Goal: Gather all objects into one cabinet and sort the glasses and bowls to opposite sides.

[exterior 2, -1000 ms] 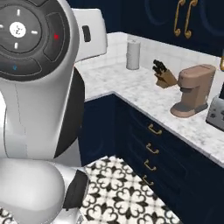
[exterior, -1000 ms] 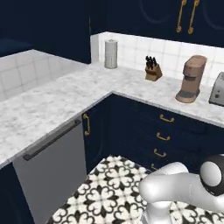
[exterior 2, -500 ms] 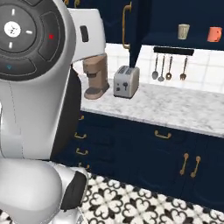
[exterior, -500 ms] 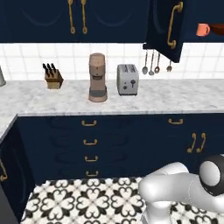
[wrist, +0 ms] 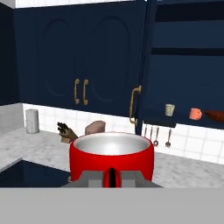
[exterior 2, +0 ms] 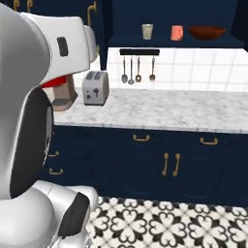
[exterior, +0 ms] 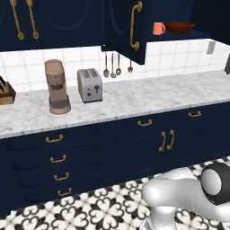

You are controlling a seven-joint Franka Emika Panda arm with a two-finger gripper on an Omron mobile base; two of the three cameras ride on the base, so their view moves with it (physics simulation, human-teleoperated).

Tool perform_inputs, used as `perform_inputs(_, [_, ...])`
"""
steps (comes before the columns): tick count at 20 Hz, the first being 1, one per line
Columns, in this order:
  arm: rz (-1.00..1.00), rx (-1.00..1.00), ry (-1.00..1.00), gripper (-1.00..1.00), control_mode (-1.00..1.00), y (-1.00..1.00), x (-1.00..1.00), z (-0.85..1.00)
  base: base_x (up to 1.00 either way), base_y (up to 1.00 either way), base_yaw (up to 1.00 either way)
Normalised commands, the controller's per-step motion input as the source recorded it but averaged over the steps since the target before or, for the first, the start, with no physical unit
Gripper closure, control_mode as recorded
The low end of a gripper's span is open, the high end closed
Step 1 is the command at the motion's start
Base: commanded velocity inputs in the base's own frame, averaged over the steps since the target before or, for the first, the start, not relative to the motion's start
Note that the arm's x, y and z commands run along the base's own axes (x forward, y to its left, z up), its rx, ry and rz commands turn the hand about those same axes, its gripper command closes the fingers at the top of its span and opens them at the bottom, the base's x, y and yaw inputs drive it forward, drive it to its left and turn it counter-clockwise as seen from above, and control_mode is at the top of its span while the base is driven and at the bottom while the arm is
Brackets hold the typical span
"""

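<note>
At the bottom centre of the hand view, your gripper (wrist: pixel 112 178) is clamped on the handle of the bright red cup (wrist: pixel 112 158); it looks light, rigid and glossy, so keep it upright; the open cabinet (wrist: pixel 186 65) sits right of frame.

- Open cabinet (exterior 2: pixel 169 19), lower shelf: cup (exterior 2: pixel 147 31) left, mug (exterior 2: pixel 177 32) middle, bowl (exterior 2: pixel 207 32) right.
- Utensils (exterior 2: pixel 138 70) hang below the cabinet.
- Toaster (exterior: pixel 89 85) on counter (exterior: pixel 134 96), right of coffee machine (exterior: pixel 57 87).
</note>
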Motion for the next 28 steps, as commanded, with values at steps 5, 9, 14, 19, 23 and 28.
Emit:
perform_inputs(5, [0.0, 0.0, 0.0, 1.0, 1.0, 0.0, 0.0, 0.0, 0.78, -0.79, 0.3])
perform_inputs(9, [0.0, 0.0, 0.0, 1.0, 1.0, 0.0, 0.0, 0.0, 0.98, -1.0, 0.31])
perform_inputs(14, [0.0, 0.0, 0.0, 1.0, 1.0, 0.0, 0.0, 0.0, 0.86, -0.91, 0.16])
perform_inputs(19, [0.0, 0.0, 0.0, 1.0, 1.0, 0.0, 0.0, 0.0, 0.14, -0.23, -0.02])
perform_inputs(23, [0.0, 0.0, 0.0, 1.0, 1.0, 0.0, 0.0, 0.0, 0.0, 0.0, -0.45])
perform_inputs(28, [0.0, 0.0, 0.0, 1.0, 1.0, 0.0, 0.0, 0.0, 0.0, 0.0, -0.17])
